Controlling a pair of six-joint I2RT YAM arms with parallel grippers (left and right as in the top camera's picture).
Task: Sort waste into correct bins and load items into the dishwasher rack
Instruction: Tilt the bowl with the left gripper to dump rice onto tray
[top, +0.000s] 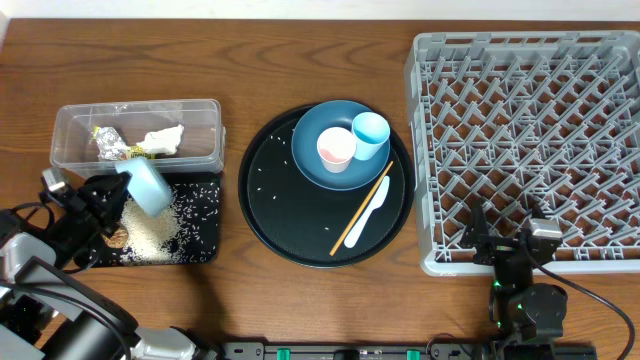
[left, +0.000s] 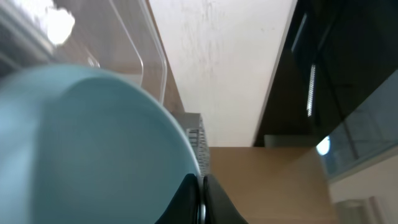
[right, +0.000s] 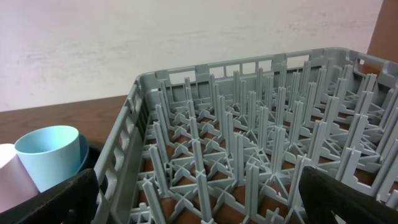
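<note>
Crowding the left tool (left: 200, 198), pale bowl (left: 87, 149) blocks its view.

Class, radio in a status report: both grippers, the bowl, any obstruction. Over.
Left gripper shut on pale bowl, tipped over flat black tray, rice on it. Right gripper open at rack edge. Bowl partly blocking left wrist view.

Tbl (top: 300, 60): rack (top: 412, 120), tub (top: 210, 130), tray (top: 205, 250), round tray (top: 290, 220)

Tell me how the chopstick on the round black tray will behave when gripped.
The chopstick is thin and straight, so probably stiff and light. Lying flat on the smooth round tray, it may roll or slide from closing fingers. The knife close beside it would likely get nudged.
</note>
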